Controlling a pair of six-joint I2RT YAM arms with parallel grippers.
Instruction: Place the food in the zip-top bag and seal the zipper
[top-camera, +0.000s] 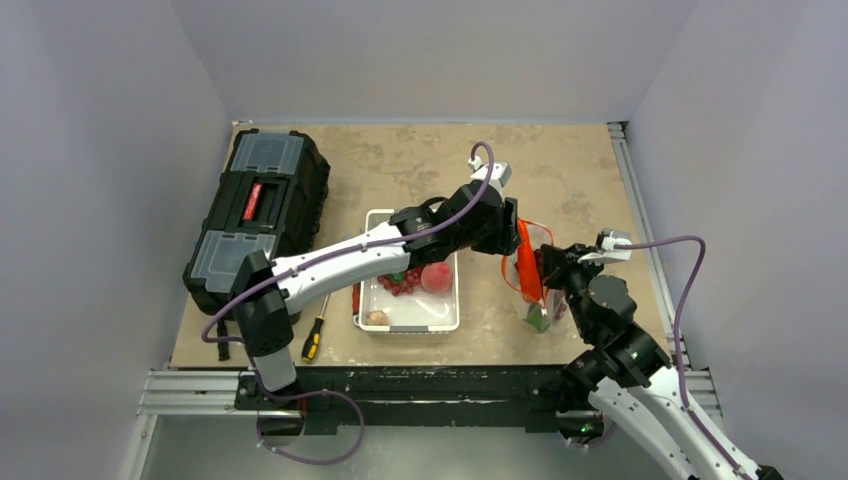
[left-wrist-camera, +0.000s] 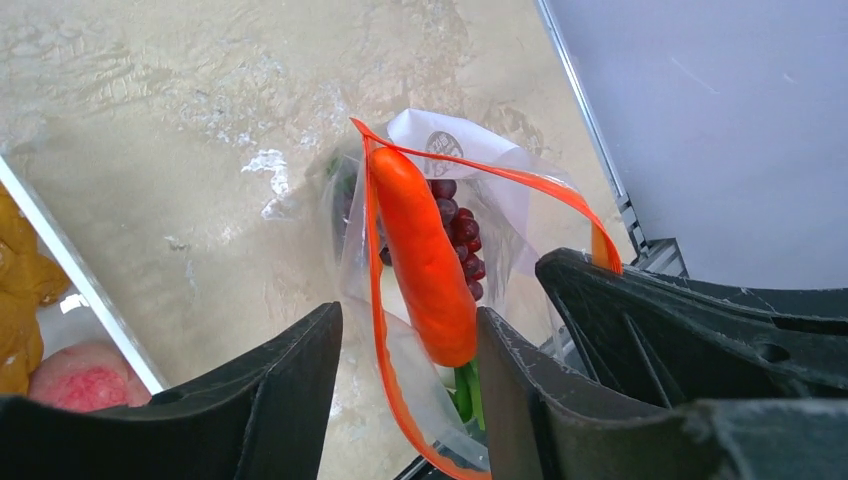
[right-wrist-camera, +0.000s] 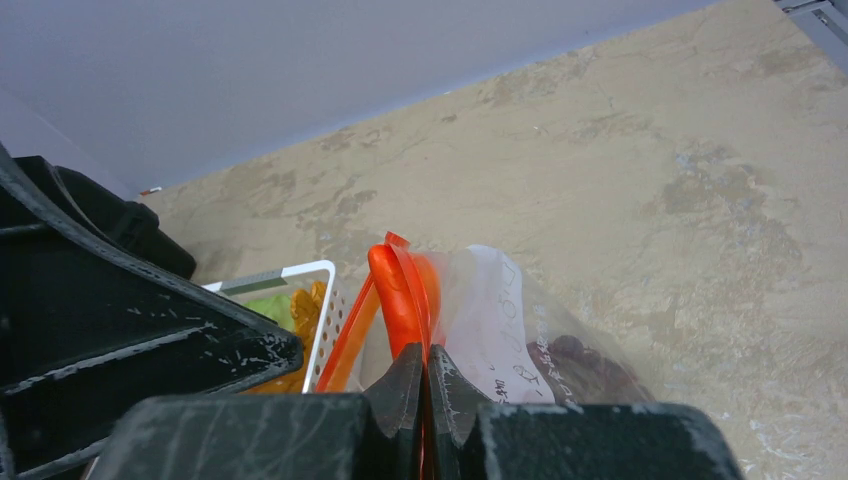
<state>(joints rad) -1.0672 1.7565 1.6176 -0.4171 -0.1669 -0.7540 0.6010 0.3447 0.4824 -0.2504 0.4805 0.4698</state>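
Note:
The clear zip-top bag (left-wrist-camera: 505, 205) hangs open, to the right of the white tray (top-camera: 440, 325). My right gripper (right-wrist-camera: 427, 352) is shut on its red-orange zipper (right-wrist-camera: 412, 275) and holds the mouth up; it also shows in the top view (top-camera: 545, 264). My left gripper (left-wrist-camera: 410, 312) is open just above the bag mouth, also seen from the top (top-camera: 515, 240). The orange carrot (left-wrist-camera: 425, 260) lies between and beyond its fingers, slanting into the bag. Dark grapes (left-wrist-camera: 462, 240) and something green (top-camera: 537, 320) are inside the bag. A pink peach (top-camera: 435, 277) and more grapes (top-camera: 400, 283) remain in the tray.
A black toolbox (top-camera: 255, 215) stands at the left of the table. A yellow-handled screwdriver (top-camera: 314, 335) lies between it and the tray. A small pale vegetable (top-camera: 376, 318) sits in the tray's near corner. The metal rail (top-camera: 640, 220) runs along the right edge.

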